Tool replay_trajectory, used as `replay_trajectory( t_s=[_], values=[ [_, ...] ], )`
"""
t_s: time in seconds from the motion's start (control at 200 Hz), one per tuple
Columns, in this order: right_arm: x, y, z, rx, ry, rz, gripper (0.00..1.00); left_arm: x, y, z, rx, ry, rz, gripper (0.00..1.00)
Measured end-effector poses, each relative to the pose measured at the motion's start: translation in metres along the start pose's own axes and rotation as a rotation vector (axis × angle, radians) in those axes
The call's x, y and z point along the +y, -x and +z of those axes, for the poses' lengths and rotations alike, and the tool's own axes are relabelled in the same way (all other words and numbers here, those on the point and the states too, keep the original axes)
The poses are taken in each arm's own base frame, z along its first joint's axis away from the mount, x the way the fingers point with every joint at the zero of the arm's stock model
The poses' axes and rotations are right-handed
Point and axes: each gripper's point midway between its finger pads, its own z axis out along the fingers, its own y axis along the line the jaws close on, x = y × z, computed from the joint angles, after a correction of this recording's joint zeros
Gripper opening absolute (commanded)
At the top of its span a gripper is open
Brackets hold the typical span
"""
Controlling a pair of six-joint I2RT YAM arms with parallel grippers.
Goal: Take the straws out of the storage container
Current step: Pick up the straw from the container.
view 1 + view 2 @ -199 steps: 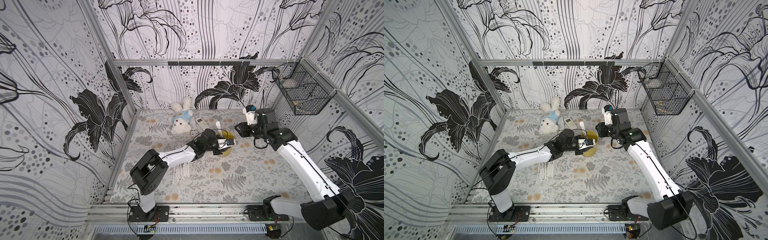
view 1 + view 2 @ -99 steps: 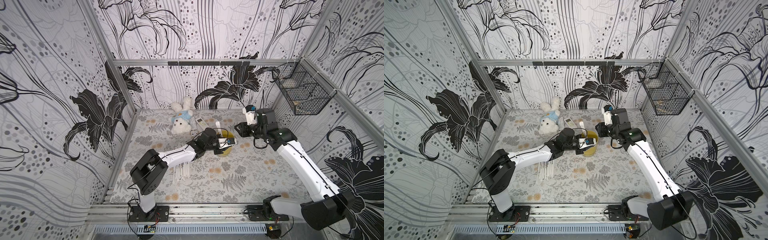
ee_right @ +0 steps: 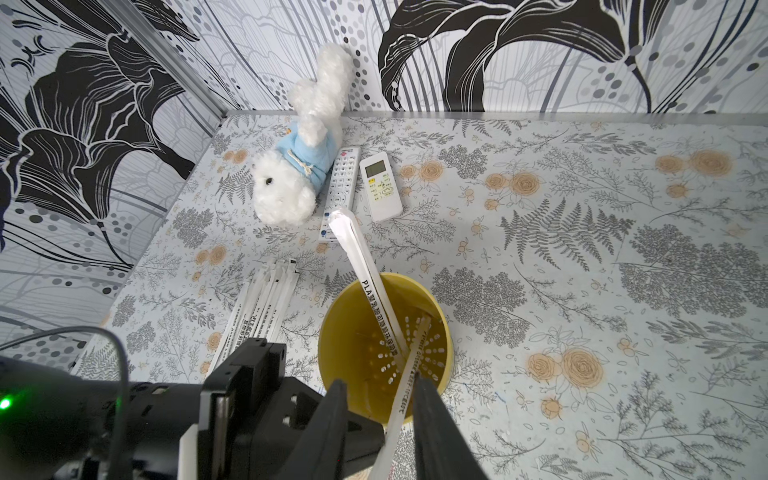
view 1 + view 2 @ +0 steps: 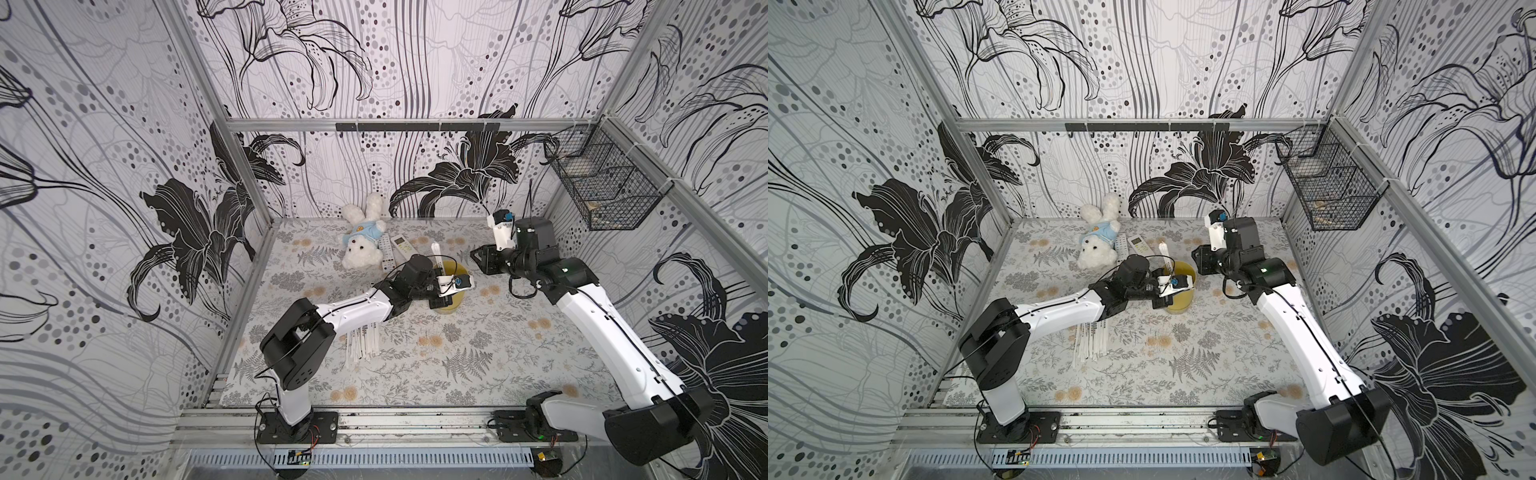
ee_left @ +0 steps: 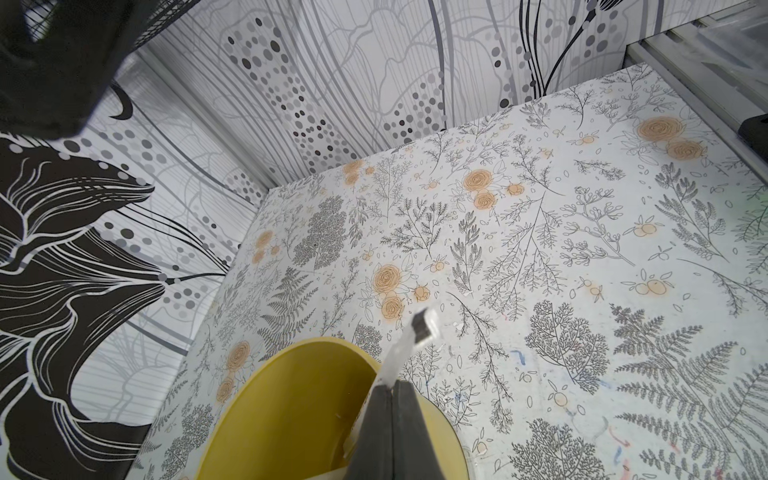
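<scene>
The yellow storage container (image 4: 451, 300) (image 4: 1180, 302) stands mid-table. In the right wrist view two straws are in it: one (image 3: 357, 257) leans out toward the back, the other (image 3: 409, 374) slants out over the near rim. My left gripper (image 5: 392, 384) (image 4: 444, 296) is at the container's rim (image 5: 291, 407), shut on that slanting straw (image 5: 405, 345), whose end sticks out past the fingertips. My right gripper (image 3: 379, 380) (image 4: 482, 259) hovers high to the right of the container, open; nothing is between its fingers. Several straws (image 4: 363, 347) (image 3: 262, 303) lie in a pile under my left arm.
A white plush bear (image 4: 361, 243) in a blue shirt lies at the back, with two white remotes (image 4: 386, 251) (image 4: 402, 243) beside it. A black wire basket (image 4: 602, 191) hangs on the right wall.
My left gripper's jaws have gone from partly open to shut on a straw at the container's rim. The right arm has hardly moved.
</scene>
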Motion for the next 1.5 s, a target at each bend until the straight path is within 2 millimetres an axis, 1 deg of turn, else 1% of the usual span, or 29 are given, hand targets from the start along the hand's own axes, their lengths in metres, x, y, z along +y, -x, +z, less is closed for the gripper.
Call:
replay_trajectory(
  t_s=[0.105, 0.23, 0.431, 0.446, 0.481, 0.501, 0.546, 0.631, 0.706, 0.836, 0.971, 1.062, 1.172, 1.297, 1.377, 1.502],
  values=[
    [0.001, 0.001, -0.003, -0.007, 0.002, -0.001, 0.30, 0.001, 0.003, -0.002, -0.008, 0.005, -0.001, 0.00],
    [0.001, 0.001, -0.005, -0.012, 0.003, -0.002, 0.29, 0.004, 0.011, -0.011, -0.037, 0.033, 0.003, 0.00],
    [0.002, 0.000, -0.008, -0.016, 0.004, -0.003, 0.29, 0.019, 0.029, -0.026, -0.090, 0.124, -0.023, 0.00],
    [0.002, 0.000, -0.008, -0.017, 0.005, -0.003, 0.29, 0.020, 0.031, -0.027, -0.094, 0.127, -0.025, 0.03],
    [0.002, 0.000, -0.009, -0.019, 0.005, -0.003, 0.29, 0.021, 0.034, -0.029, -0.101, 0.128, -0.021, 0.20],
    [0.002, 0.000, -0.009, -0.020, 0.006, -0.004, 0.29, 0.020, 0.036, -0.030, -0.104, 0.125, -0.018, 0.27],
    [0.003, 0.000, -0.010, -0.021, 0.008, -0.004, 0.29, 0.020, 0.039, -0.030, -0.109, 0.116, -0.013, 0.35],
    [0.003, -0.001, -0.009, -0.020, 0.011, -0.004, 0.29, 0.018, 0.039, -0.029, -0.104, 0.095, -0.002, 0.42],
    [0.002, -0.004, -0.007, -0.011, 0.012, -0.002, 0.29, 0.014, 0.035, -0.025, -0.097, 0.080, 0.002, 0.45],
    [0.001, -0.008, -0.006, -0.003, 0.012, -0.001, 0.29, 0.006, 0.015, -0.011, -0.054, 0.048, -0.001, 0.46],
    [0.002, -0.008, -0.006, -0.004, 0.013, -0.001, 0.29, 0.000, -0.003, 0.006, -0.009, 0.015, -0.014, 0.43],
    [0.001, -0.008, -0.006, -0.004, 0.013, -0.001, 0.29, -0.002, -0.008, 0.010, 0.001, 0.006, -0.019, 0.34],
    [0.001, -0.008, -0.006, -0.004, 0.013, -0.001, 0.29, -0.001, -0.005, 0.010, -0.013, 0.007, -0.018, 0.23],
    [0.001, -0.008, -0.006, -0.004, 0.013, -0.001, 0.28, 0.001, 0.000, 0.010, -0.034, 0.012, -0.019, 0.15],
    [0.002, -0.008, -0.006, -0.004, 0.013, -0.001, 0.28, 0.002, 0.003, 0.010, -0.046, 0.019, -0.014, 0.05],
    [0.002, -0.008, -0.006, -0.004, 0.016, 0.002, 0.28, 0.004, 0.007, 0.009, -0.060, 0.025, -0.018, 0.01]
  ],
)
